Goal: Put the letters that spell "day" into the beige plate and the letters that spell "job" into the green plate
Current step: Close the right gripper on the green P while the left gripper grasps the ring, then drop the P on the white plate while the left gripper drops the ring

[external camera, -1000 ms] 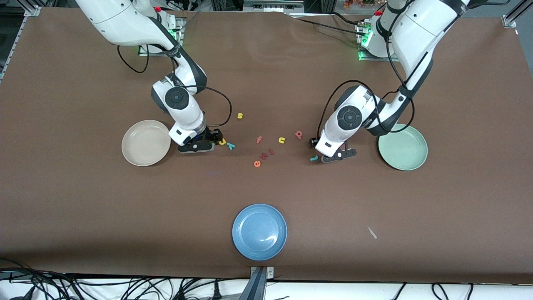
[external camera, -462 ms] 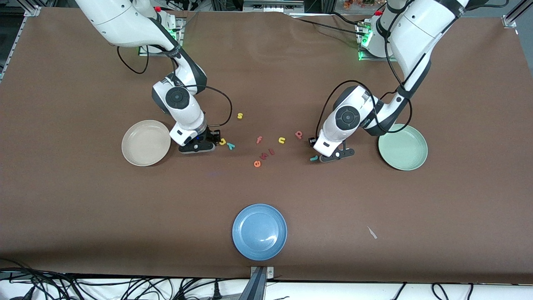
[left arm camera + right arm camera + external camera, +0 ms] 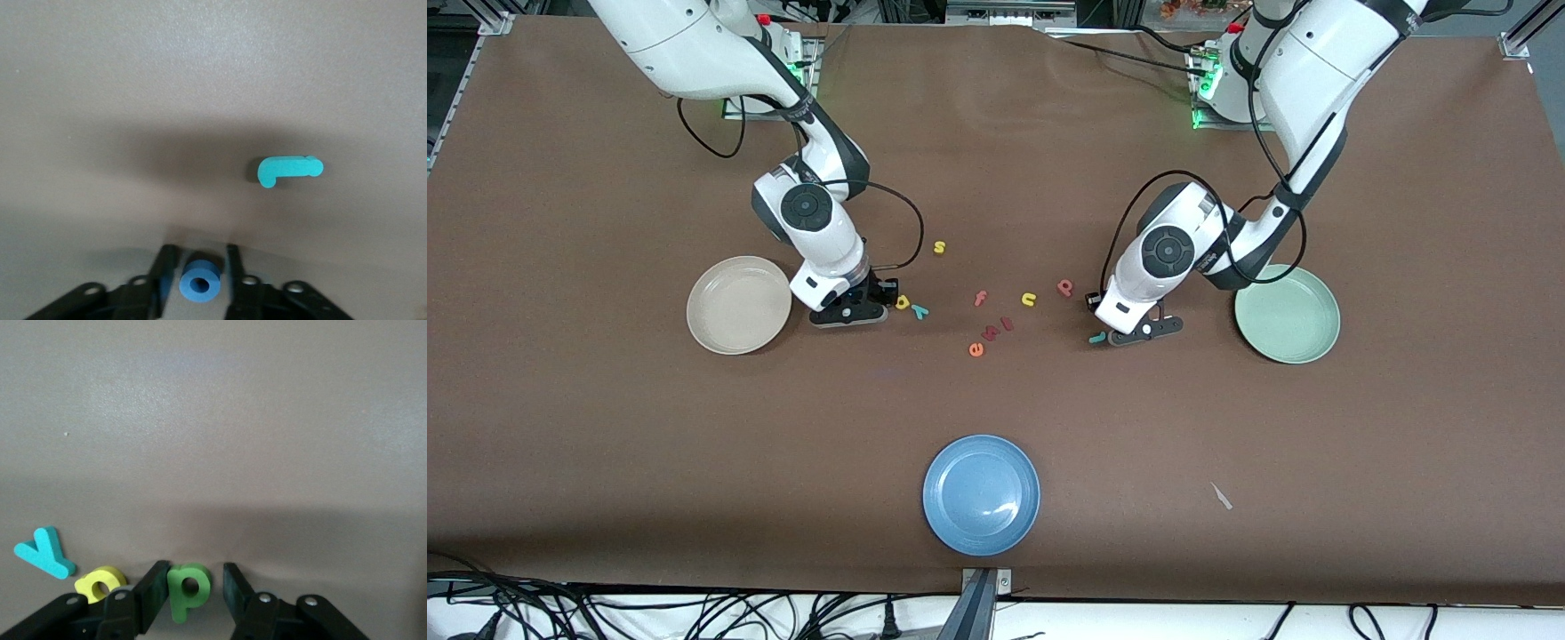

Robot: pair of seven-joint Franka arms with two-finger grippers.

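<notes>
My right gripper (image 3: 195, 567) is down on the table beside the beige plate (image 3: 738, 305), open and narrow around the green d (image 3: 189, 588). One finger touches the d and a gap shows at the other. The yellow a (image 3: 903, 303) and teal y (image 3: 919, 311) lie just beside it. My left gripper (image 3: 200, 251) is down near the green plate (image 3: 1287, 314), open with the blue o (image 3: 201, 283) between its fingers and slim gaps on both sides. The teal j (image 3: 1097, 338) lies close by. The pinkish-red b (image 3: 1064, 287) lies toward the table's middle.
Between the two grippers lie a yellow n (image 3: 1029, 300), a pink f (image 3: 980, 299), an orange-red e (image 3: 976, 349) and two small pink letters. A yellow s (image 3: 939, 247) lies farther from the camera. A blue plate (image 3: 981, 494) sits near the front edge.
Both grippers' fingers have drawn in from wide to narrow around the d and the o. The arms have barely shifted, and no letter has moved.
</notes>
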